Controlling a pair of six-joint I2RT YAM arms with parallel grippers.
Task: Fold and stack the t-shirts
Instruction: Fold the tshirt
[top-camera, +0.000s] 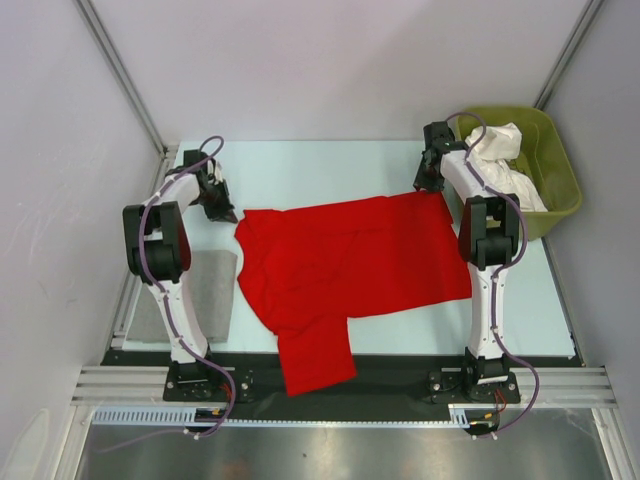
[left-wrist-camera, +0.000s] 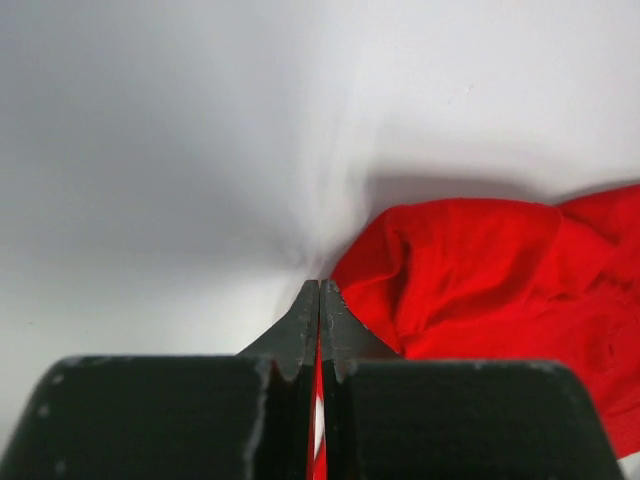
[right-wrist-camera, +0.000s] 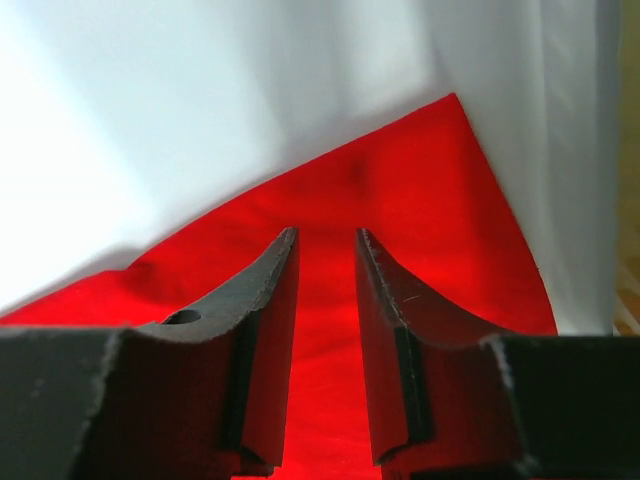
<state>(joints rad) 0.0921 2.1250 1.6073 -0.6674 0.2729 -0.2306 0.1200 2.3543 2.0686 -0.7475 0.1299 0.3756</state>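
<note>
Your left gripper is shut beside the red shirt at one far corner, your right gripper hangs spread over the other, nothing is folded, and white shirts wait in the tub.

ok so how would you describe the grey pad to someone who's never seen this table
Start at the pale table and go to its left side, beside the left arm. The grey pad lies flat there, partly behind that arm, just left of the spread red t-shirt. It is the only dull grey rectangle; its neighbour is bright red cloth.
</note>
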